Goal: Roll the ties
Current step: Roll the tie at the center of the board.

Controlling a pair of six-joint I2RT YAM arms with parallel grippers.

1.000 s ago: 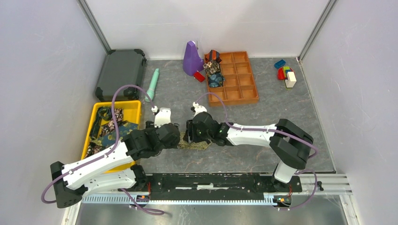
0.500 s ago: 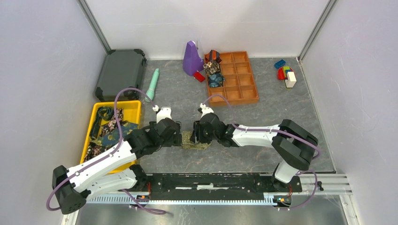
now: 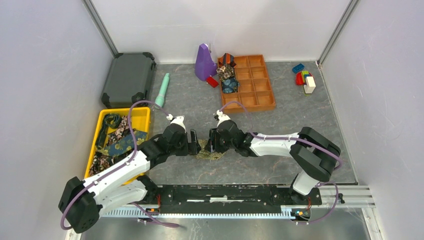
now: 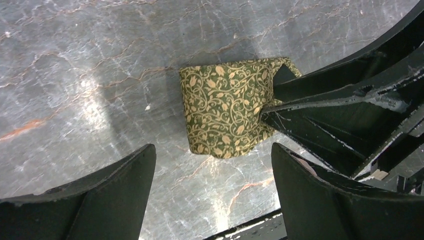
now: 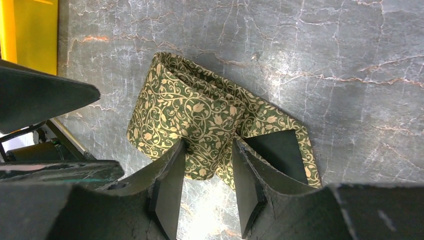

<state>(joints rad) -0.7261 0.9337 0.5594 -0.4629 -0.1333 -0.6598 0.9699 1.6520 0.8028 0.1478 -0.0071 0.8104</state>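
An olive-gold tie (image 3: 206, 151) with a vine pattern lies partly folded on the grey table between my two grippers. My right gripper (image 5: 209, 145) is shut on a bunched fold of this tie (image 5: 192, 117), with fabric pressed between both fingers. A flat end with dark lining (image 5: 280, 150) lies beside the right finger. My left gripper (image 4: 212, 148) stands wide open just short of the tie (image 4: 225, 112), touching nothing. The right gripper's black fingers (image 4: 320, 100) hold the tie's far side in the left wrist view. More ties fill the yellow bin (image 3: 141, 116), and rolled ties (image 3: 228, 76) sit in the wooden tray (image 3: 260, 85).
A dark case (image 3: 129, 77) and a teal cylinder (image 3: 163, 89) lie at the back left. A purple object (image 3: 204, 62) stands by the tray, and coloured toy blocks (image 3: 305, 80) sit at the back right. The rail holding the arm bases (image 3: 225, 195) runs along the near edge.
My left arm has come down and slightly right, bringing its open gripper close to the olive tie. The right gripper has shifted slightly right and narrowed a little on the fabric.
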